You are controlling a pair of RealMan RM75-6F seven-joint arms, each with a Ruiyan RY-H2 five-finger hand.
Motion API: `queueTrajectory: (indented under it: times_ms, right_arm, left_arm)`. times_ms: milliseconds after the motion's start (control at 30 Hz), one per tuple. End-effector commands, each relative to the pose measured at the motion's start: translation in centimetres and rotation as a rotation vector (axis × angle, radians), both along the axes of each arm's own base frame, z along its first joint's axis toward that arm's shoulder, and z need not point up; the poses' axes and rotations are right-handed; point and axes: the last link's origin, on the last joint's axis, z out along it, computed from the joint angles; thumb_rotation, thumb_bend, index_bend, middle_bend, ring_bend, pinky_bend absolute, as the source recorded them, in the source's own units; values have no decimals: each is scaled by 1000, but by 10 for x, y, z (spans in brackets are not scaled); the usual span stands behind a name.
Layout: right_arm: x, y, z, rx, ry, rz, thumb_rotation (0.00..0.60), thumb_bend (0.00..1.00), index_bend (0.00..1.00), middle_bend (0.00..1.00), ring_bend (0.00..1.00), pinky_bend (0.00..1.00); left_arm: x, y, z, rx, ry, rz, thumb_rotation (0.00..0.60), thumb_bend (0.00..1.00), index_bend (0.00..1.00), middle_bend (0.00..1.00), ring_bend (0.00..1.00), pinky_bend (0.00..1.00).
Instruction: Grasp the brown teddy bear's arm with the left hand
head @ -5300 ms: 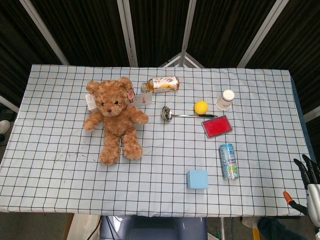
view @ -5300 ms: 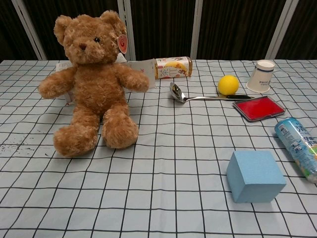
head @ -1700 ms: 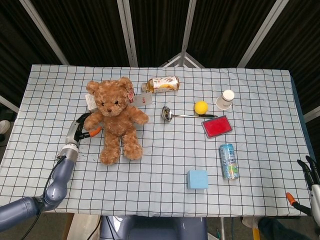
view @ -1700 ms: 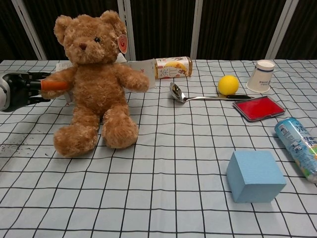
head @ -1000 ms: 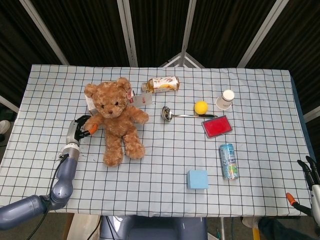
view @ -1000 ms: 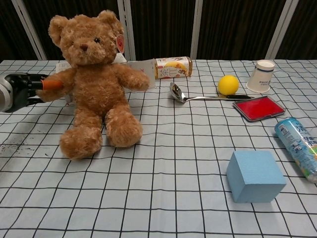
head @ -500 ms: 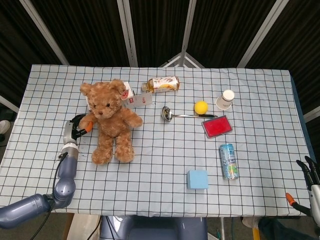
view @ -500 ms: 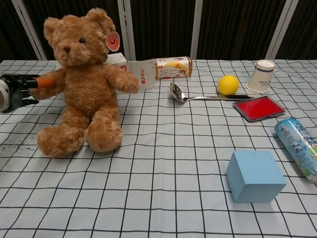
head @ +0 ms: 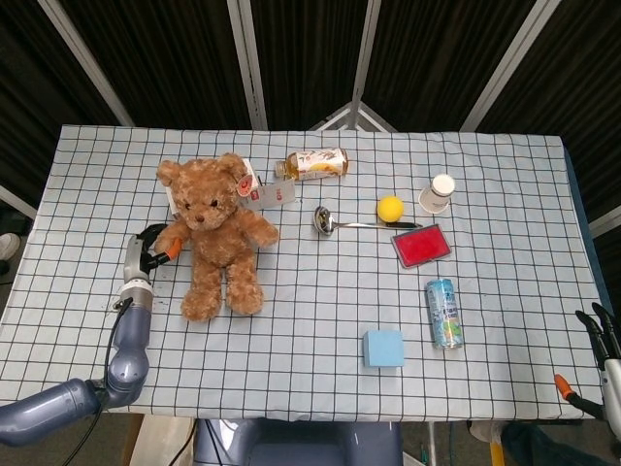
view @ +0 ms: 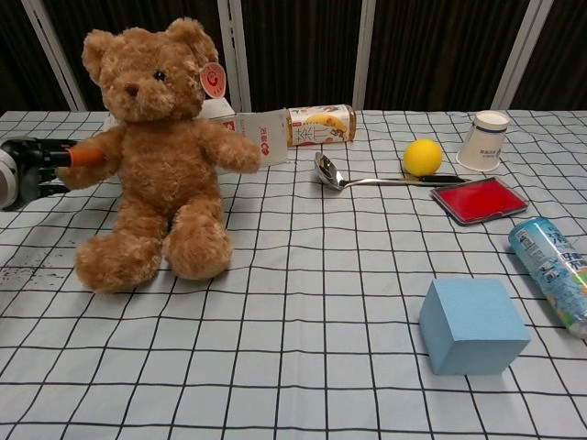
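Note:
The brown teddy bear (head: 215, 236) sits upright on the checked tablecloth at the left of the table, also in the chest view (view: 158, 156). My left hand (head: 146, 254) is at the bear's outstretched arm (view: 90, 163) on the left side and grips its paw end; an orange thumb tip (view: 84, 156) lies across the fur. In the chest view my left hand (view: 32, 170) shows at the left edge. My right hand (head: 604, 342) hangs off the table's right front corner, fingers apart, holding nothing.
Behind the bear stand white cartons (view: 261, 134) and a lying bottle (head: 312, 163). A ladle (head: 330, 221), yellow ball (head: 390, 208), paper cup (head: 440, 192), red case (head: 421, 246), lying can (head: 444, 313) and blue block (head: 383, 348) fill the right half.
My left hand came in from the left, took hold of the bear's arm and dragged the bear leftward. In the last half second the bear barely shifted.

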Motion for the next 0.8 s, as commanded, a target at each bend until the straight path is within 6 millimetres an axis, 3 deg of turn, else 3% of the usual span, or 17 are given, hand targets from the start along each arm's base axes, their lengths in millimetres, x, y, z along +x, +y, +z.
queueTrajectory:
  times_ms: [33,167,400,667,800]
  right_arm:
    - [0,0,0,1,1,-2,600,218,117,61,87,0]
    - [0,0,-1,3,1,-1,600,218,117,61,87,0]
    - [1,0,0,-1,0,1,600,218,117,61,87,0]
    - [0,0,-1,4,2,-1,600,217,116,61,87,0]
    - [1,0,-1,4,2,3,600,218,117,61,87,0]
  left_arm:
    - [2,0,2,-11,21,-29,600,554,420,375,25,0]
    - [5,-2,6,-2,38,-49,600,554,420,375,25,0]
    - [-7,-4,2,-20,56,-17,600,556,420,375,25,0]
    - [12,-3,7,0,64,-73,600,558,420,376,25,0]
    - [-2,-6,4,-8,73,-29,600,558,420,376,25,0]
